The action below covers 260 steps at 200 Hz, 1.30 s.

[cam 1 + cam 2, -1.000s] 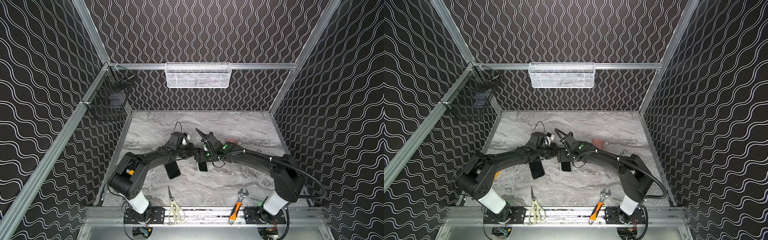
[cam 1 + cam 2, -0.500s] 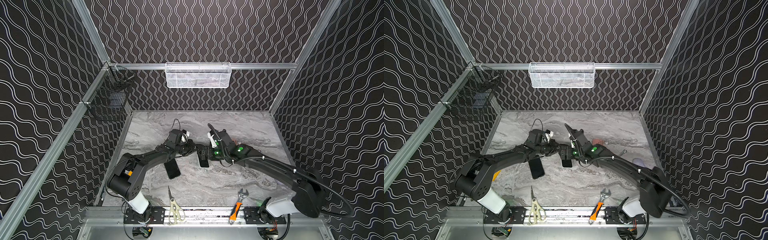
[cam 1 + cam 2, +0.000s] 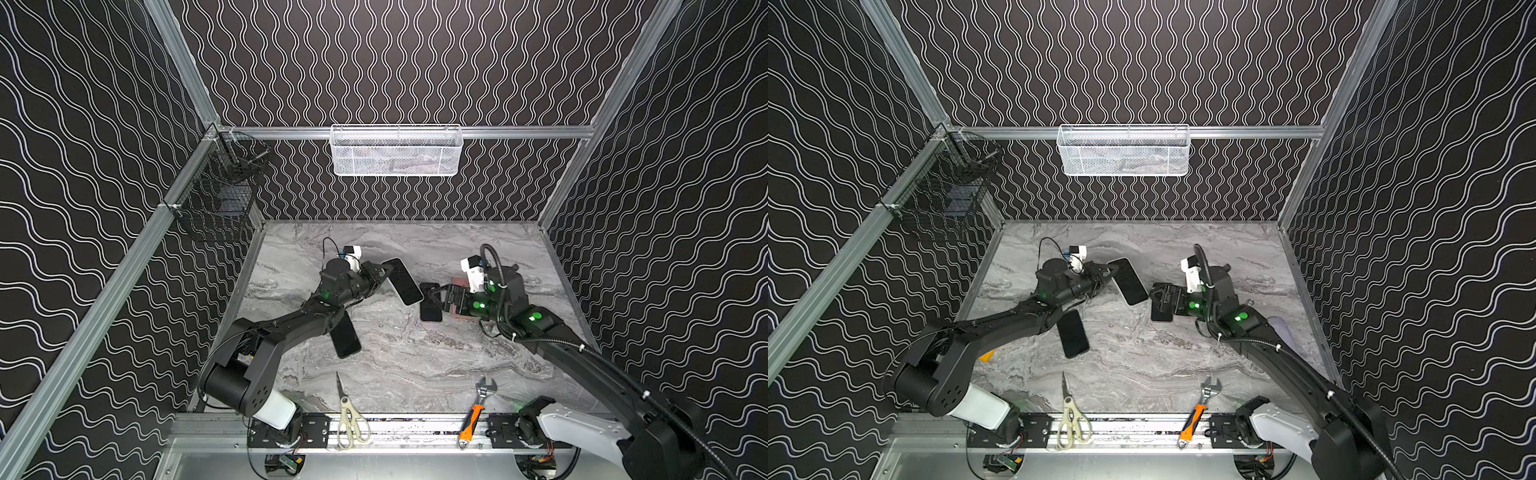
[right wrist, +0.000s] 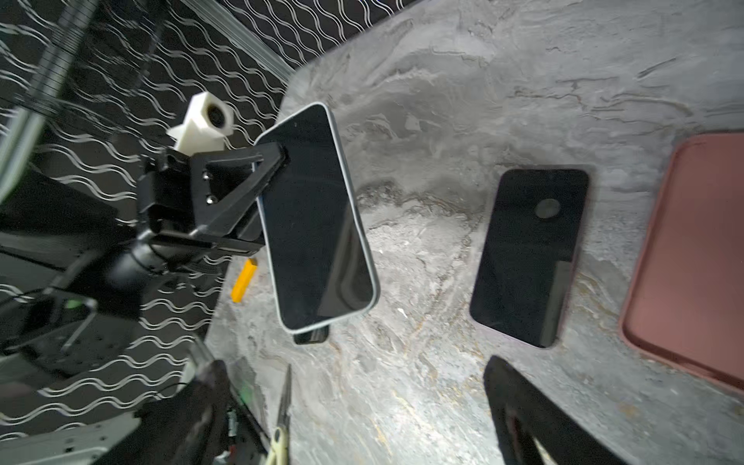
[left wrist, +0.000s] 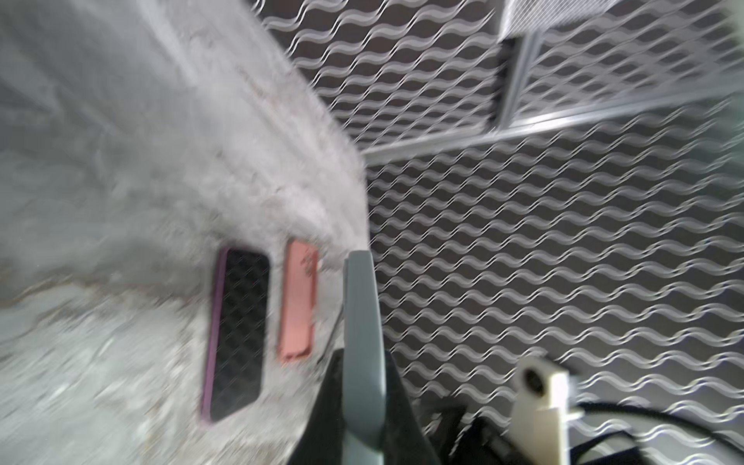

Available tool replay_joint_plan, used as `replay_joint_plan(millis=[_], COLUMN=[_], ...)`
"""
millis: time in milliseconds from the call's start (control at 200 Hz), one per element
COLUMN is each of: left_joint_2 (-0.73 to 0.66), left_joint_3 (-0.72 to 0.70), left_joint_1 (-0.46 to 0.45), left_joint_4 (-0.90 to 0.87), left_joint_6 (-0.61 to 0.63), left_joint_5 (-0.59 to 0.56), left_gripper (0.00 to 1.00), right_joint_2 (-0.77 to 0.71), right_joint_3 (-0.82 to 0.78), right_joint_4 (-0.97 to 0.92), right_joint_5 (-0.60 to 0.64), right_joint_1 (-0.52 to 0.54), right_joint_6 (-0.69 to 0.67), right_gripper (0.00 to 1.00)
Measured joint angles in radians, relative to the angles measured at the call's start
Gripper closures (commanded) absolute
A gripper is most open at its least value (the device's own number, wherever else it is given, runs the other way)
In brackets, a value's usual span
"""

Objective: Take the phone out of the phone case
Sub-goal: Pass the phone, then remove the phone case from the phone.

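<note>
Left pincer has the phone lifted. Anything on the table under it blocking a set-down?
Nothing visible: bare table lies under the phone in the left pincer. The purple-edged device lies beside it, apart, by the open right pincer.

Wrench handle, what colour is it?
Orange; the wrench handle shows best in a top view.

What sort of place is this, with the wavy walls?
Likely a robot test cell, not a home. A left arm and a right arm are mounted at the front of a marble-look table, boxed in by aluminium frame rails and patterned walls. The left claw grips a phone.
</note>
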Motion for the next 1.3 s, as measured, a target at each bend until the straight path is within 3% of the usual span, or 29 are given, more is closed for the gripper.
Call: replay_joint_plan(millis=[210, 290, 380, 581, 831, 1126, 1301], left_joint_2=[-0.036, -0.052, -0.066, -0.081, -0.088, -0.100, -0.105], left_joint_3=[-0.031, -0.043, -0.055, -0.070, -0.097, -0.105, -0.117], left_joint_1=[-0.003, -0.011, -0.021, -0.036, -0.045, -0.048, -0.049], left_joint_4=[0.165, 0.203, 0.229, 0.258, 0.267, 0.282, 0.289], left_joint_6=[-0.083, -0.096, -0.103, -0.122, -0.127, -0.148, -0.153], left_joint_5=[-0.127, -0.167, -0.185, -0.208, -0.219, -0.219, -0.219], left_gripper=[1.00, 1.00, 1.00, 1.00, 1.00, 1.00, 1.00], right_joint_2=[-0.071, -0.065, -0.027, 0.116, 0.221, 0.332, 0.377], right_joint_3=[-0.150, -0.200, -0.261, -0.277, -0.191, -0.154, -0.126], right_joint_4=[0.241, 0.360, 0.541, 0.835, 0.956, 1.015, 1.062], right_joint_5=[-0.132, -0.175, -0.211, -0.245, -0.216, -0.143, -0.121], right_joint_1=[-0.040, -0.039, -0.039, 0.000, 0.098, 0.143, 0.163], right_joint_6=[0.141, 0.202, 0.290, 0.426, 0.431, 0.457, 0.469], right_gripper=[0.00, 0.07, 0.14, 0.18, 0.24, 0.31, 0.42])
